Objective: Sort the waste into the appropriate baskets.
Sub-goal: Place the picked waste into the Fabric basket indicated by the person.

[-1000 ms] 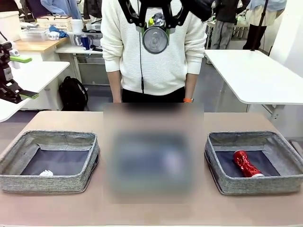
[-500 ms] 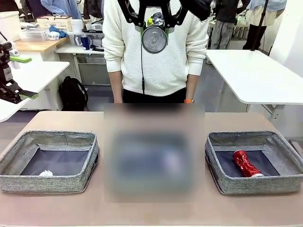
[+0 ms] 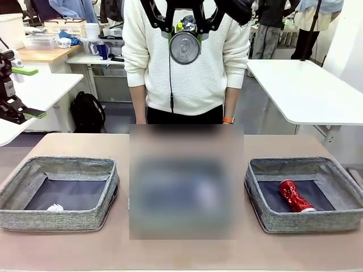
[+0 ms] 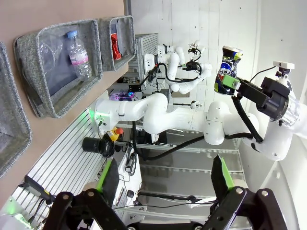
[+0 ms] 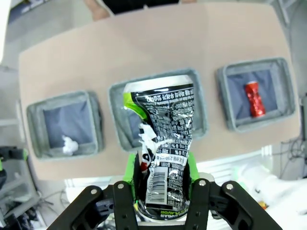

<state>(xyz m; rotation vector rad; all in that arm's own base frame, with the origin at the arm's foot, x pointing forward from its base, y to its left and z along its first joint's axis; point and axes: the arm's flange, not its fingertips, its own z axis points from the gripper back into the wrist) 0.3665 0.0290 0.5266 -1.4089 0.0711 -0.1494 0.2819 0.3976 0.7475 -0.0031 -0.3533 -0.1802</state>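
Little changes over the last second: right gripper [image 3: 185, 39] stays clamped on the dark can [image 5: 163, 143], held high above the baskets [image 3: 59, 195], left gripper [image 4: 165, 177] open and empty; drop pending.

Even, bright indoor light falls on the table [image 3: 68, 249] from above, leaving only faint, soft shadows inside the baskets [image 3: 59, 192] and a small glint on the red crushed can [image 3: 294, 196]; a heavy blurred rectangle masks the middle of the front view. The left wrist view is rolled sideways and bows at its edges, its white walls near washed out, with the nearest gripper parts soft. In the right wrist view the dark printed can [image 5: 163, 148] is sharp and glossy with specular highlights, while the table far below curves with wide-angle distortion and the corners smear.
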